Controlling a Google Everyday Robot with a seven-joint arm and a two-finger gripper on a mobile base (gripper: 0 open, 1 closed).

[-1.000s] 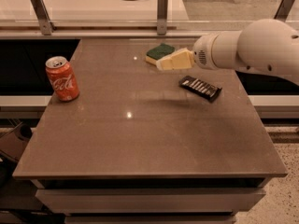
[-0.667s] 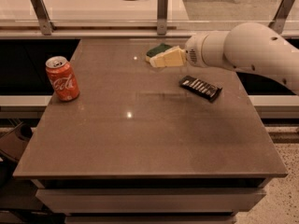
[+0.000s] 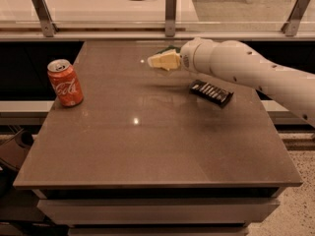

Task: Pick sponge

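Brown table (image 3: 147, 151), glass barrier (image 3: 103, 9) on metal posts (image 3: 170, 14) behind, speckled floor (image 3: 295, 220) right. My gripper (image 3: 156, 61) over table's far side.

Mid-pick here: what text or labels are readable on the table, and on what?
"Cola", white script, on the red can.
Black wrapper: pale marks, too blurred to read.
Sponge, and the hand just in front of it at the table's far side: no text visible.

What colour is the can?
Red with white writing, camera view. The can stands left on the table; the gripper is near its far edge.
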